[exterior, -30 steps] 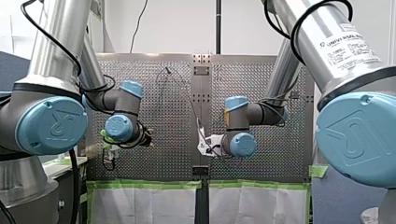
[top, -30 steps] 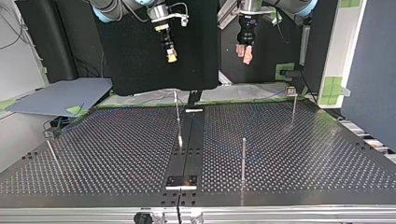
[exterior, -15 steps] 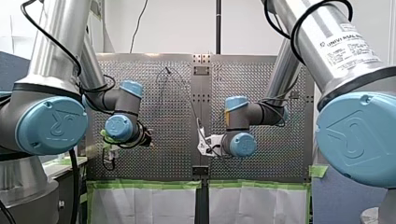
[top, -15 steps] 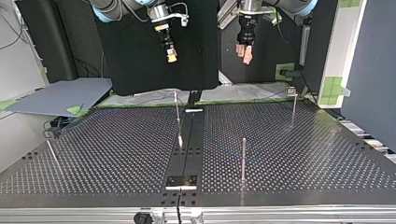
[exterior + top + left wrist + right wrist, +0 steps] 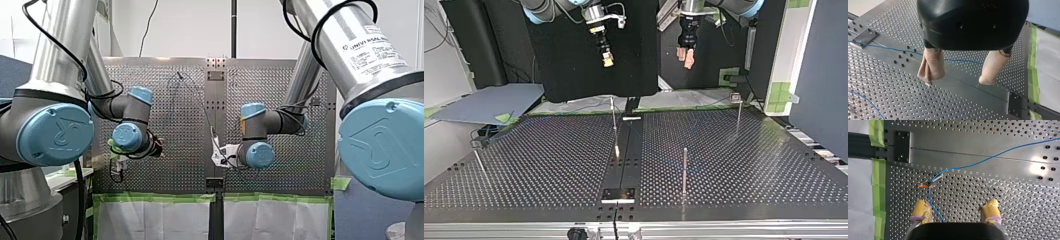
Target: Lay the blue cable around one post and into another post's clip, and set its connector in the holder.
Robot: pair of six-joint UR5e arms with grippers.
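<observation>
Front view: shows no motion since a second ago. Top view: has left gripper (image 5: 685, 57) and right gripper (image 5: 607, 61) high above the posts (image 5: 684, 170). Left wrist: gapes empty over the cable (image 5: 885, 47), flat on the table (image 5: 960, 105). Right wrist: gapes too (connector (image 5: 925, 185) loose ahead, unheld); suggests routing not begun.

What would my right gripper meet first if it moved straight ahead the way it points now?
Probably the table: the right gripper, open, points at bare perforated plate. The cable passes between its fingers, close beside one, so that finger might touch it first; height is unclear.
</observation>
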